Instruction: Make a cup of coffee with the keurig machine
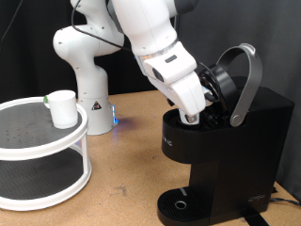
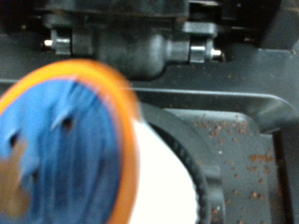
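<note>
Start with the exterior view. You can see the keurig machine [image 1: 226, 141] standing on the wooden tabletop [image 1: 127, 160] at the exterior view's right, its silver-grey lid handle [image 1: 246, 80] raised so the brew head is open. The white arm reaches down from the top of this view, and the gripper [image 1: 192, 117] is sunk into the open mouth of the machine, just above the black body. Its fingertips are hidden there, so you cannot tell from this view whether they are spread or closed. The round drip tray [image 1: 179, 202] at the foot of the machine has nothing standing on it. The cup [image 1: 62, 108] sits well apart, on the top tier of a white two-tier round rack [image 1: 42, 155] at the exterior view's left, upright, near the rack's rim. The white robot base [image 1: 87, 89] stands behind the rack.

Now the wrist view. You are looking into the dark inside of the machine. A small pod [image 2: 103, 154] fills much of the frame, very close to the camera and blurred: a blue foil top with an orange rim and a white body. It lies against the round black pod holder [image 2: 201, 168]; whether it is fully seated you cannot tell. Brown coffee grounds [image 2: 234, 126] are scattered over the grey surface around the holder. No finger shows clearly here, so the gripper's state stays unknown.
</note>
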You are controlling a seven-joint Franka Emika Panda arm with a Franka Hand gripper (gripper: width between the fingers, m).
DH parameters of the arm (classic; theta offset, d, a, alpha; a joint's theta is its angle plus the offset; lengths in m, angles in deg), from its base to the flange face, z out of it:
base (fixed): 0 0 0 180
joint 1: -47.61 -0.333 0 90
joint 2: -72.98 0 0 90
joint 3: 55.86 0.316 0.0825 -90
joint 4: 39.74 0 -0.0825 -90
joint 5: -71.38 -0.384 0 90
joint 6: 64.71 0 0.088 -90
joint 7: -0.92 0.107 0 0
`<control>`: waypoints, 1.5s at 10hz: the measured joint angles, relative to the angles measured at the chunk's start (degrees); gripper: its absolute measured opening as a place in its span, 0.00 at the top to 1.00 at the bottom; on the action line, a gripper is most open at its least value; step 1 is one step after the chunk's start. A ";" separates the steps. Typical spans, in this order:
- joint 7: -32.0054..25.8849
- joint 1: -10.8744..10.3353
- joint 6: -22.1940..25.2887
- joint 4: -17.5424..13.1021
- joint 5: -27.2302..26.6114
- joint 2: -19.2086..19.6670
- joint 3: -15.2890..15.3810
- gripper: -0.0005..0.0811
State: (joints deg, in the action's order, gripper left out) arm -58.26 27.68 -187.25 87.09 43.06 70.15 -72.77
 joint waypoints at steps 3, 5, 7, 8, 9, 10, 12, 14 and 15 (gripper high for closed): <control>0.00 0.00 -0.01 0.10 -0.10 0.00 -0.17 0.01; -1.53 0.00 1.04 -0.02 -1.69 -0.25 -0.30 0.01; -3.91 -0.01 4.09 -0.59 -3.84 -1.80 -0.44 0.01; -4.35 -0.01 5.70 -0.68 -3.91 -3.04 -0.47 0.01; -4.37 -0.01 7.10 -0.66 -3.56 -4.20 -0.47 0.01; -3.94 -0.01 8.04 -0.43 -2.07 -5.13 -0.39 0.01; -1.39 -0.02 8.12 0.41 1.24 -5.73 0.07 0.01; 0.25 -0.05 6.85 1.56 2.40 -5.73 0.58 0.01; 0.54 -0.05 6.00 2.19 2.48 -5.73 0.78 0.01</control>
State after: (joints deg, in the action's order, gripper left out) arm -57.72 27.64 -181.25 89.27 45.54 64.42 -71.99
